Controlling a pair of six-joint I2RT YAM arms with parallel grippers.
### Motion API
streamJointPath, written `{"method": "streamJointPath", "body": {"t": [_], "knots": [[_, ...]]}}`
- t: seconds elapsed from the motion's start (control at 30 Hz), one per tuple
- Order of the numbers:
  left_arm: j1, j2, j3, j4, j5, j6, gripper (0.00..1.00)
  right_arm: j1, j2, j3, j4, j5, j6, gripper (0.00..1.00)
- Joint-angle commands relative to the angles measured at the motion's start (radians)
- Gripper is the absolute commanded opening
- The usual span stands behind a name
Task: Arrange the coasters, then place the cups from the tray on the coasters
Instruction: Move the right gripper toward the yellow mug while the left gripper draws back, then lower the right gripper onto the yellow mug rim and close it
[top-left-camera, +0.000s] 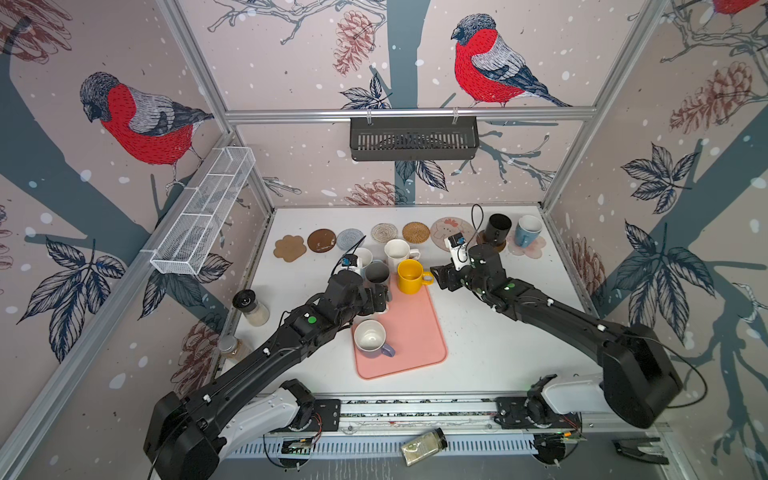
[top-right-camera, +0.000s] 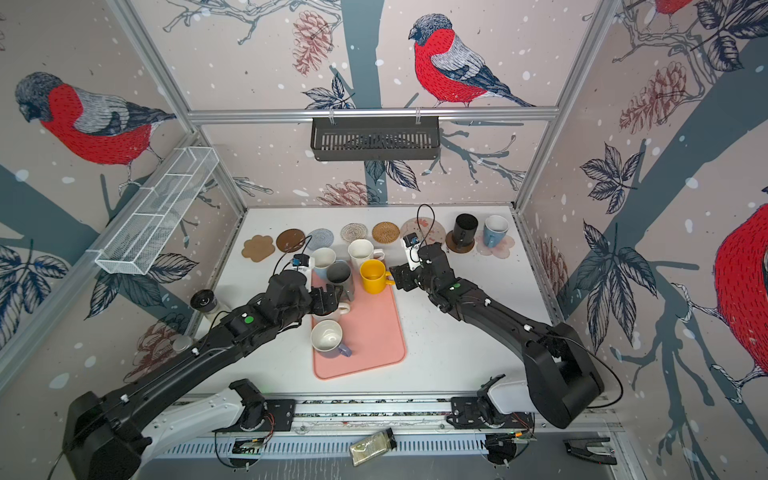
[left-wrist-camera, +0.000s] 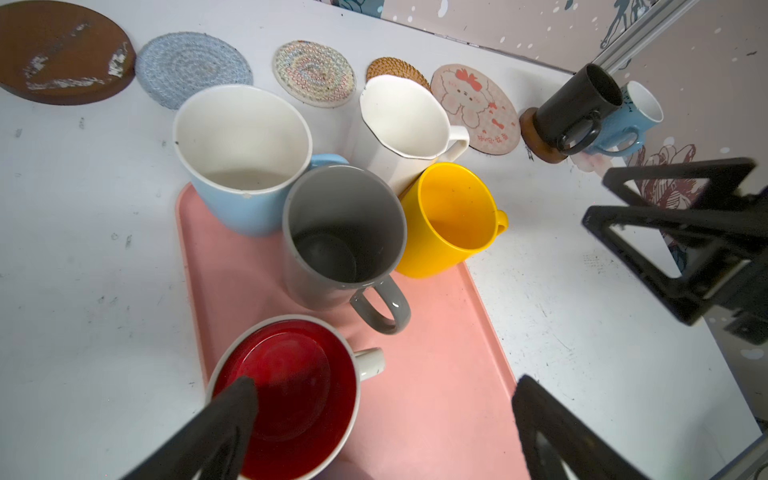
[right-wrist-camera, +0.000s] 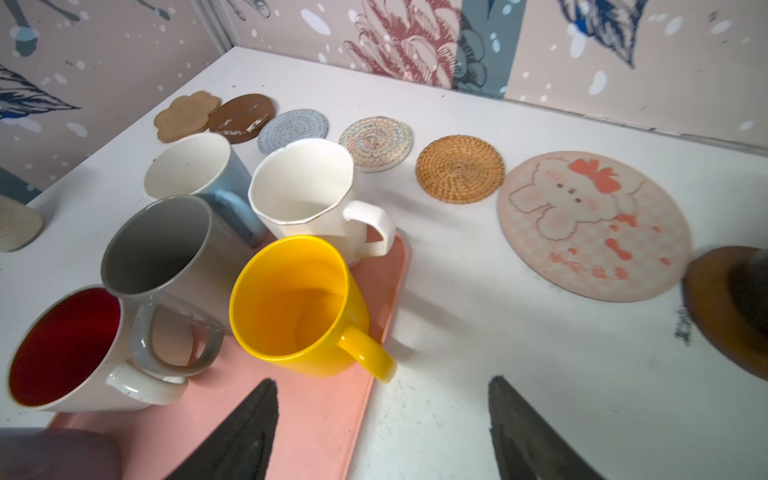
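White tabletop (top-left-camera: 498, 357), coasters (top-left-camera: 384, 232) rowed along its back: the left claw (left-wrist-camera: 384, 386) hangs wide open, empty, above the red-lined mug (left-wrist-camera: 291, 374) on the pink tray (top-left-camera: 415, 332). Right claw (right-wrist-camera: 381, 384), open and empty, sits beside the yellow mug (right-wrist-camera: 291, 299), at its handle.

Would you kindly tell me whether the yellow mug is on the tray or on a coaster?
On the tray. The yellow mug stands upright at the pink tray's corner, apart from the coasters.
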Motion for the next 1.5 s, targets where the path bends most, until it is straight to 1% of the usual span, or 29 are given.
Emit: {"method": "streamJointPath", "body": {"t": [0.0, 0.17, 0.33, 0.43, 0.67, 0.83, 0.97, 1.03, 1.13, 1.3, 1.47], "knots": [[-0.002, -0.050, -0.024, -0.034, -0.069, -0.003, 0.97, 0.013, 0.038, 0.020, 0.022, -0.110, -0.049, 0.78], [-0.001, -0.122, -0.086, -0.043, -0.112, -0.008, 0.97, 0.018, 0.101, 0.038, 0.039, -0.194, -0.087, 0.81], [-0.002, -0.135, -0.115, -0.040, -0.114, -0.019, 0.97, 0.011, 0.166, 0.070, 0.021, -0.213, -0.140, 0.82], [-0.002, -0.136, -0.117, -0.023, -0.123, -0.015, 0.97, -0.006, 0.185, 0.080, 0.017, -0.250, -0.149, 0.81], [0.000, -0.115, -0.084, -0.027, -0.111, 0.005, 0.97, -0.043, 0.197, 0.081, 0.017, -0.280, -0.161, 0.70], [0.000, -0.108, -0.015, -0.100, -0.076, 0.046, 0.97, -0.087, 0.203, 0.070, 0.036, -0.316, -0.156, 0.71], [0.001, -0.132, -0.001, -0.132, -0.111, 0.077, 0.97, -0.112, 0.230, 0.080, 0.044, -0.366, -0.167, 0.75], [0.005, -0.159, -0.013, -0.107, -0.094, 0.083, 0.97, -0.120, 0.248, 0.090, 0.040, -0.384, -0.175, 0.75], [0.034, -0.177, -0.028, -0.069, -0.032, 0.090, 0.97, -0.129, 0.263, 0.093, 0.048, -0.412, -0.184, 0.75], [0.138, -0.162, -0.035, -0.041, 0.078, 0.089, 0.97, -0.131, 0.277, 0.098, 0.042, -0.437, -0.188, 0.74], [0.145, -0.183, -0.048, -0.040, 0.073, 0.088, 0.97, -0.124, 0.270, 0.085, 0.040, -0.466, -0.189, 0.69]]}}
